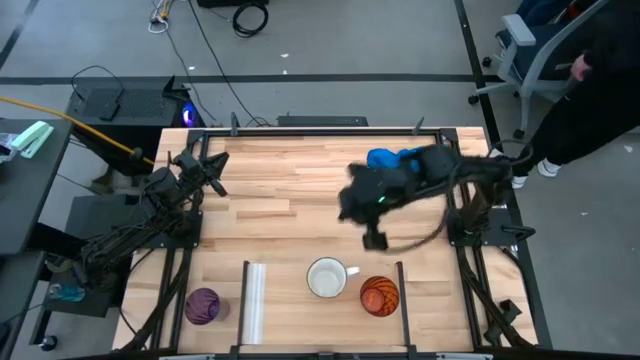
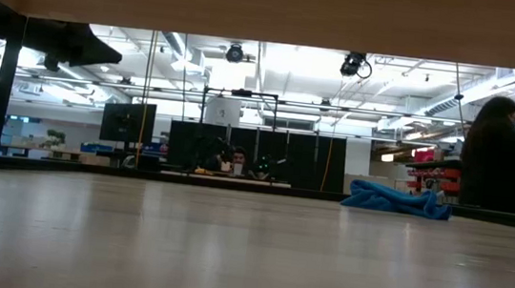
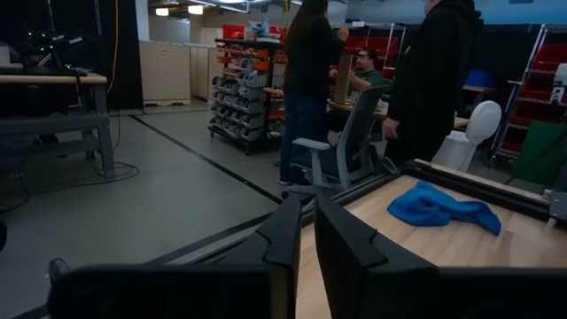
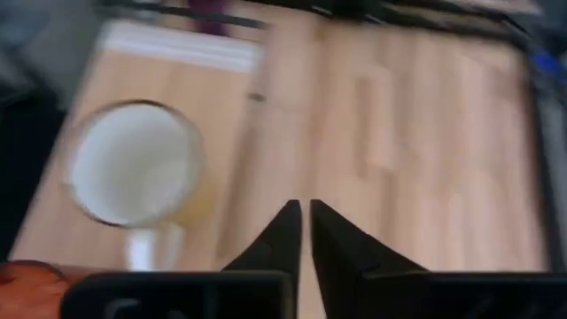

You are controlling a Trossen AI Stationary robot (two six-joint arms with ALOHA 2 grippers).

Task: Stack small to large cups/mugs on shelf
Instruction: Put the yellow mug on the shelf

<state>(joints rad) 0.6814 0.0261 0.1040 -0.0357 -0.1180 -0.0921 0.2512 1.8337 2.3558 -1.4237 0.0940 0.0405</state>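
Observation:
The white mug (image 1: 327,277) stands on the wooden shelf section (image 1: 290,300) near the table's near edge, its handle toward the orange patterned cup (image 1: 379,295) beside it. The purple cup (image 1: 202,305) stands left of the pale upright strip (image 1: 254,300). My right gripper (image 1: 374,240) hangs shut above the table just beyond the mug and orange cup; in the right wrist view (image 4: 304,213) the mug (image 4: 133,173) lies to the left of it. My left gripper (image 3: 303,221) is shut, parked at the table's far left.
A blue cloth (image 1: 393,159) lies at the table's far right; it also shows in the low view (image 2: 396,199). A thin dark post (image 1: 400,290) stands right of the orange cup. People stand beyond the table's right side (image 1: 600,90).

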